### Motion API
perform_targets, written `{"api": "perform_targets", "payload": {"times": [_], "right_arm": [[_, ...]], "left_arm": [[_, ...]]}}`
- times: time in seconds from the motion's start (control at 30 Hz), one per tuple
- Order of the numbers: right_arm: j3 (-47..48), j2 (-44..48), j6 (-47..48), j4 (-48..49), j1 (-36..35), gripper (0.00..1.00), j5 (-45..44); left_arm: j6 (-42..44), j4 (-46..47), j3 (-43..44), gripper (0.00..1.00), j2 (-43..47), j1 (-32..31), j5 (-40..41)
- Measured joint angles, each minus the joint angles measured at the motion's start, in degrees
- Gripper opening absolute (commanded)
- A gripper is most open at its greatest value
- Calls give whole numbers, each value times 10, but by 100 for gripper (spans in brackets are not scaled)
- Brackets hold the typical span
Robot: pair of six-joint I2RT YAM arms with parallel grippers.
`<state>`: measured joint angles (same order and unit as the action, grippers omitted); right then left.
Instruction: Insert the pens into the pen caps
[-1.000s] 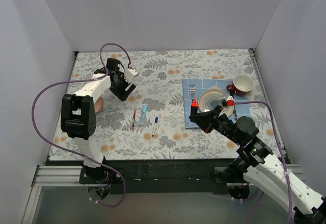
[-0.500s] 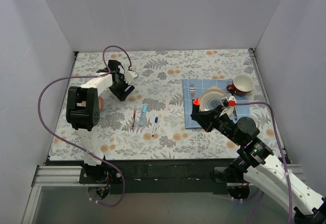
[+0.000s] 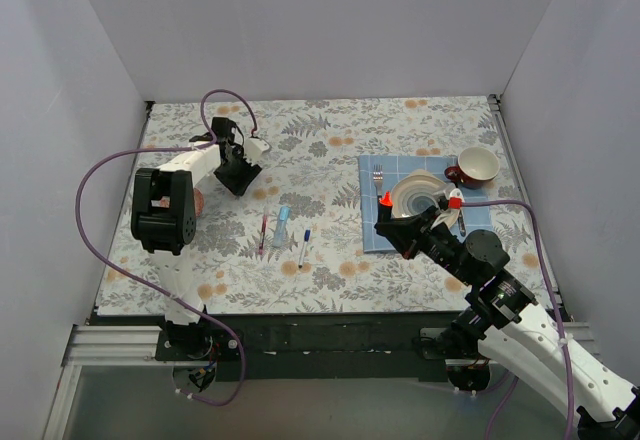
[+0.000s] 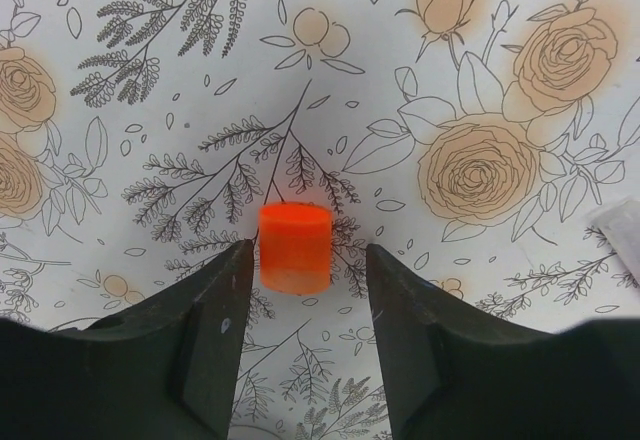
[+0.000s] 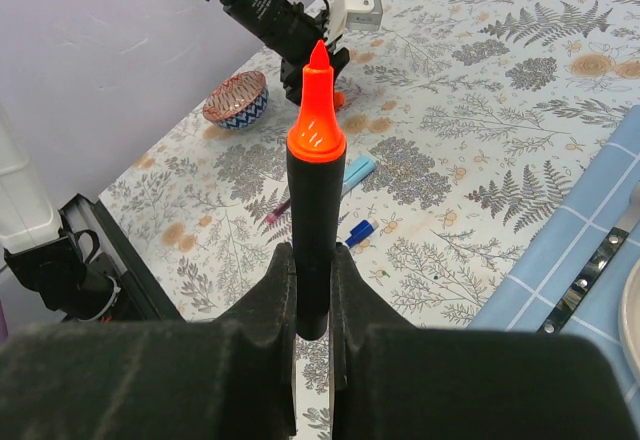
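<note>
An orange-red pen cap (image 4: 295,248) stands on the floral cloth. My left gripper (image 4: 310,256) is open, low over the cloth at the back left (image 3: 240,174), one finger on each side of the cap with gaps. My right gripper (image 5: 312,260) is shut on the thick black marker (image 5: 314,210) and holds it upright, orange tip up, above the mat's left edge (image 3: 392,222). The light-blue marker (image 3: 282,225), the maroon pen (image 3: 263,232) and the white pen (image 3: 303,248) lie side by side on the cloth. The other caps do not show clearly.
A blue checked mat (image 3: 372,172) at the right holds a plate (image 3: 408,198), a fork (image 3: 377,174) and a red-and-cream cup (image 3: 478,165). A small patterned bowl (image 3: 196,203) sits by the left arm. Grey walls close in three sides.
The left arm has swung its elbow in and the left gripper has shifted a little toward the back. The right gripper with the marker has barely moved.
</note>
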<state>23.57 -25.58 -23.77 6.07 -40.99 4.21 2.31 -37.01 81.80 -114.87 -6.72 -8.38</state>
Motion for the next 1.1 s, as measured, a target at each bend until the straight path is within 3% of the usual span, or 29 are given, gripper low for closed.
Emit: {"api": "perform_targets", "payload": {"times": [0.23, 0.43, 0.7, 0.93, 1.1], "right_arm": [[0, 4, -2, -2, 0, 1, 0], [3, 12, -9, -8, 0, 1, 0], [6, -32, -37, -8, 0, 1, 26], [6, -98, -61, 19, 0, 1, 54], [6, -190, -63, 53, 0, 1, 76]], "left_arm": [[-27, -5, -5, 30, 1, -2, -1], [-60, 1, -54, 1, 37, -11, -3], [-123, 37, -185, 0, 141, -38, -38], [-207, 81, -207, 0, 224, -42, -71], [-351, 187, -236, 0, 328, -42, -135]]}}
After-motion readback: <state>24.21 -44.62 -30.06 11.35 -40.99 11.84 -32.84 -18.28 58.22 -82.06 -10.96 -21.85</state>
